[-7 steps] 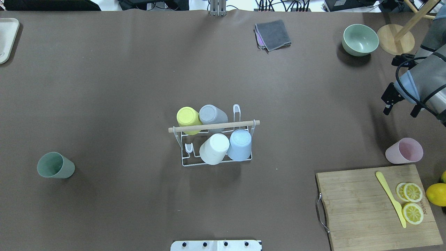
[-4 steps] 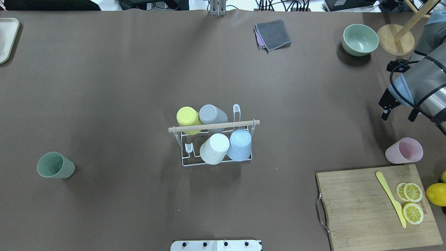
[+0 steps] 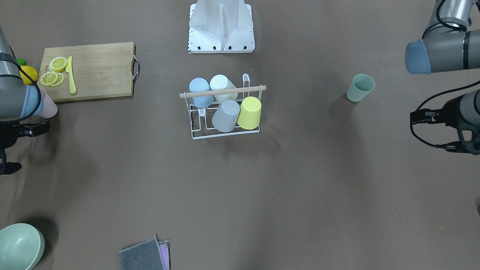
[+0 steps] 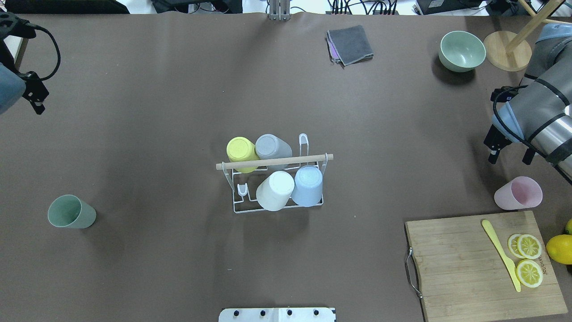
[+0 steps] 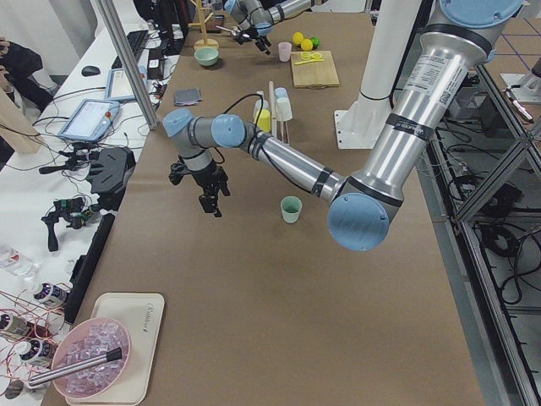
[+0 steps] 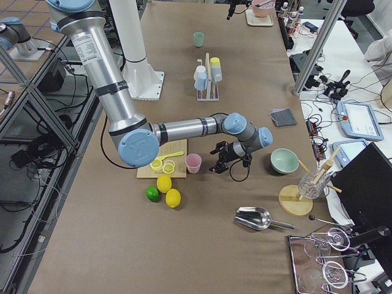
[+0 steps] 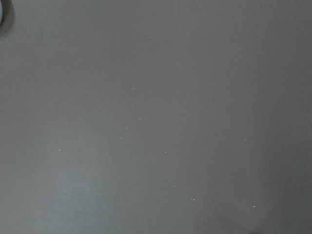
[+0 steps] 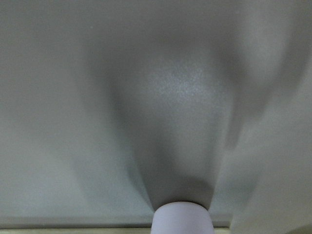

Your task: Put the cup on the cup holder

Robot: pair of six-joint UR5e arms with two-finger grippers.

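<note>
The cup holder (image 4: 237,206), a white wire rack with a wooden rod on top, stands mid-table. Yellow, grey, white and blue cups hang on it upside down, and two prongs are bare. A pink cup (image 4: 518,193) stands upright at the right, also low in the right wrist view (image 8: 183,220). A green cup (image 4: 71,212) stands at the left. My right gripper (image 4: 509,157) is open and empty, just beyond the pink cup. My left gripper (image 5: 212,198) is open and empty over bare table far left; one of its fingers (image 4: 38,106) shows overhead.
A wooden cutting board (image 4: 464,268) with lemon slices and a yellow knife (image 4: 500,255) lies just in front of the pink cup. A lemon (image 4: 561,249) sits at the right edge. A green bowl (image 4: 461,50), wooden stand (image 4: 507,50) and grey cloth (image 4: 350,44) sit at the back.
My right gripper has moved nearer the pink cup and slightly left. My left arm has come into the overhead view at the far left. The cups and the rack have not moved.
</note>
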